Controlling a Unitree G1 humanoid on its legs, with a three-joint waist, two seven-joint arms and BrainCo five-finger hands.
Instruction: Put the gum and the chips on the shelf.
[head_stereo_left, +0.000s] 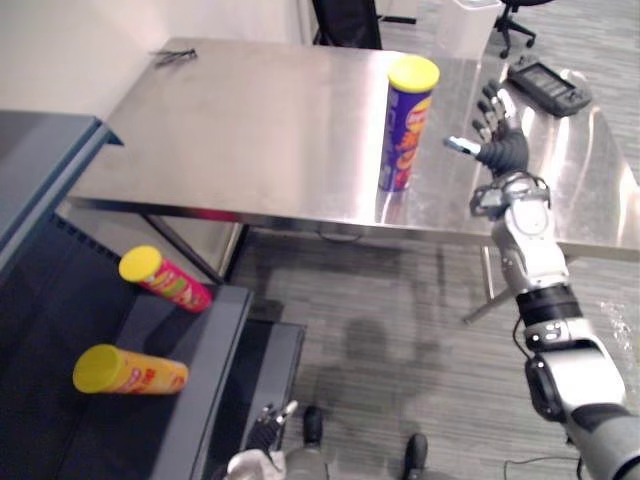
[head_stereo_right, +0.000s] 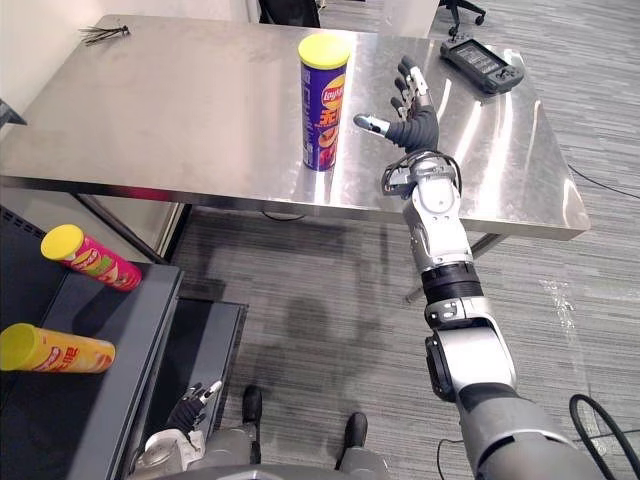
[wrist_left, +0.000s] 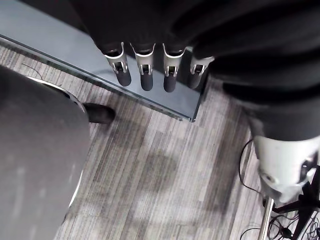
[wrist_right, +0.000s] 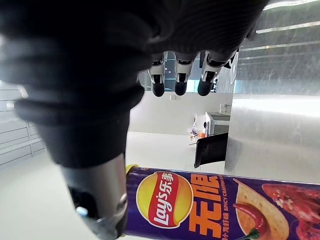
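Note:
A purple chips can with a yellow lid stands upright near the front edge of the steel table. My right hand hovers open just to its right, fingers spread and thumb pointing at the can, a small gap between them. The right wrist view has the can close beside the thumb, with the straight fingers past it. My left hand hangs low beside the dark shelf, its fingers straight and holding nothing. On the shelf stand a pink can and an orange can, both yellow-lidded.
A black device lies on the table's far right corner, behind my right hand. Small dark items sit at the far left corner. An office chair stands beyond the table. The shelf's grey edge runs just past my left fingers.

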